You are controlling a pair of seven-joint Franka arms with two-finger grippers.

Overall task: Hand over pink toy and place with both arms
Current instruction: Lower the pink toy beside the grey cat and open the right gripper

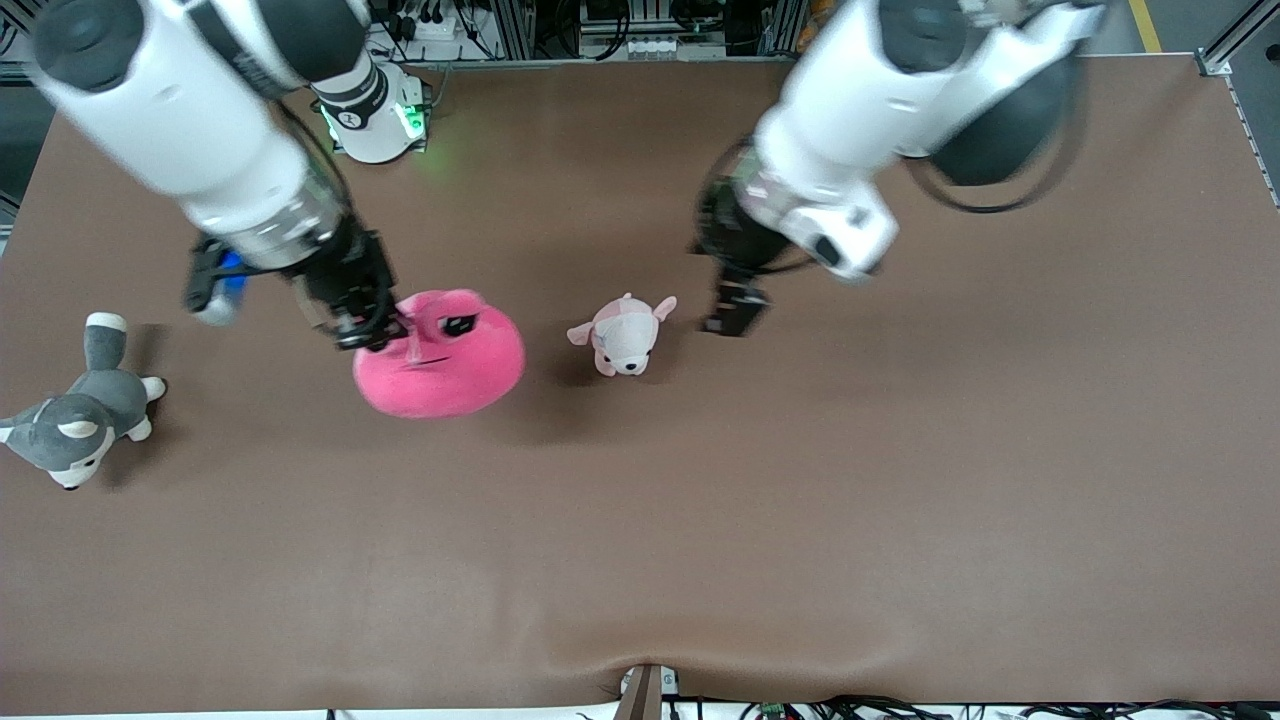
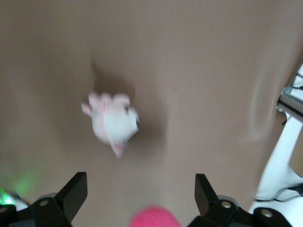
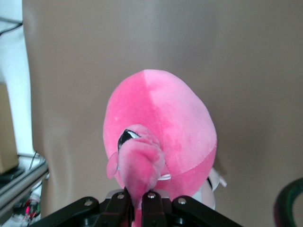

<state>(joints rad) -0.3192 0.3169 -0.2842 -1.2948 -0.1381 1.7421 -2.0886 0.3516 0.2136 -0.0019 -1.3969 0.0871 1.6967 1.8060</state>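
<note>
The pink toy (image 1: 440, 355) is a round hot-pink plush with a paler patch and black sleepy eyes. My right gripper (image 1: 372, 330) is shut on a pinch of its plush at the edge toward the right arm's end of the table. In the right wrist view the toy (image 3: 165, 137) hangs from my shut fingers (image 3: 137, 208). My left gripper (image 1: 735, 315) is open and empty, over bare table beside the small puppy. In the left wrist view its fingertips (image 2: 78, 187) stand wide apart and a bit of the pink toy (image 2: 154, 217) shows between them.
A small pale pink-and-white plush puppy (image 1: 625, 335) lies between the pink toy and the left gripper; it also shows in the left wrist view (image 2: 113, 123). A grey-and-white plush dog (image 1: 75, 420) lies at the right arm's end of the table.
</note>
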